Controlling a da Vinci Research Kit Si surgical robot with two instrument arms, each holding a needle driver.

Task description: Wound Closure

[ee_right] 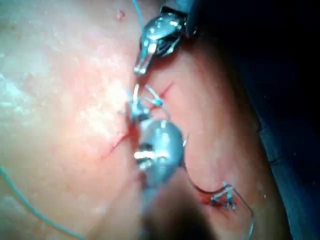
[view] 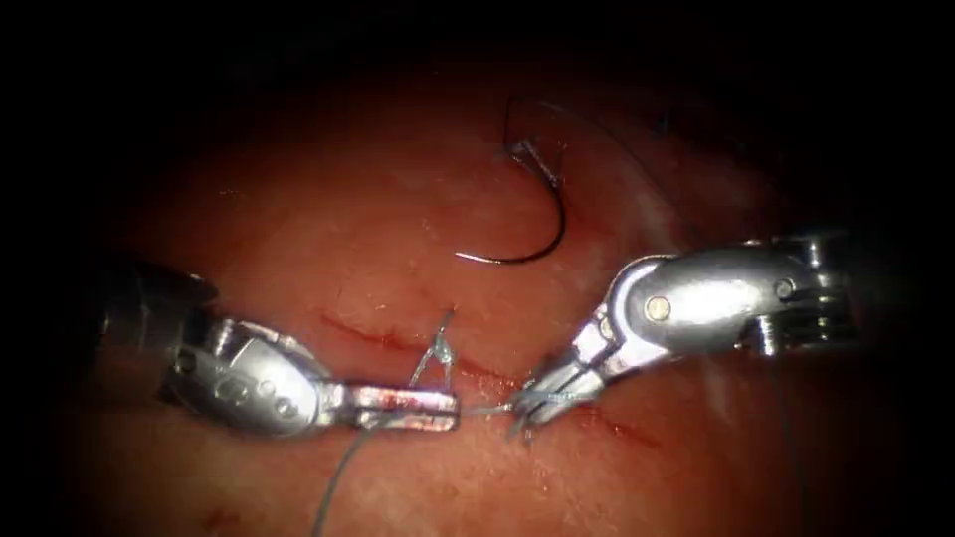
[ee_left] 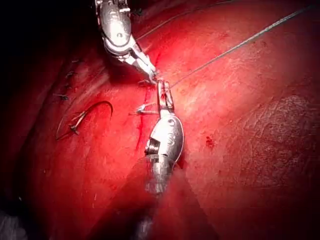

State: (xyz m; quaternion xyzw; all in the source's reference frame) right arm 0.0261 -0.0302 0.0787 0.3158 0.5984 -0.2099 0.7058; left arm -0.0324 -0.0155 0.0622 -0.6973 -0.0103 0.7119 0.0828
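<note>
The thread (view: 343, 467) is gripped in the closed jaws of the left tool (view: 453, 410) over the cut (view: 398, 340) in the tissue (view: 298, 219), beside a knot (view: 443, 348). Thread is also pinched by the right tool (view: 527, 403), just beside it. The curved needle (view: 542, 239) is seen lying free on the tissue beyond the cut, held by nothing.

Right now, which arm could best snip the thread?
Right, likely: only it can cut, and the silver right tool meets the pale blue thread beside the knot; the left tool grips it, jaws shut.
</note>
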